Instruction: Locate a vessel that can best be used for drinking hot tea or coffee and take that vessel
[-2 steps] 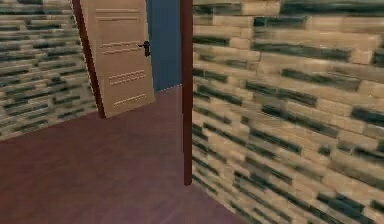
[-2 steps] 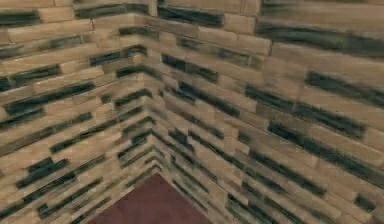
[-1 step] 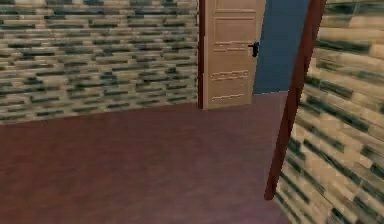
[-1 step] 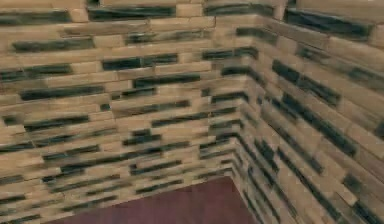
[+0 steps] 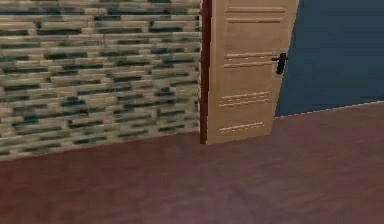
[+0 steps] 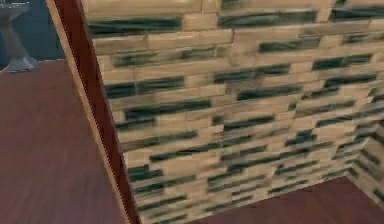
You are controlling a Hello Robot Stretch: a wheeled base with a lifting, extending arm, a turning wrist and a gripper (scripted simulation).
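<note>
A grey stand-like object (image 6: pixel 17 45) with a flared base rises from the floor at the arm side view's top left corner; its top is cut off by the picture's edge.
A brick wall (image 5: pixel 95 80) spans the forward view's left. Right of it a light wooden door (image 5: pixel 250 65) with a dark handle (image 5: pixel 281 63) stands against a dark blue wall (image 5: pixel 335 50). Reddish-brown wood floor (image 5: pixel 200 185) lies ahead. The brick wall (image 6: pixel 240 110) stands close in the arm side view, edged by a red-brown frame (image 6: pixel 95 110).
</note>
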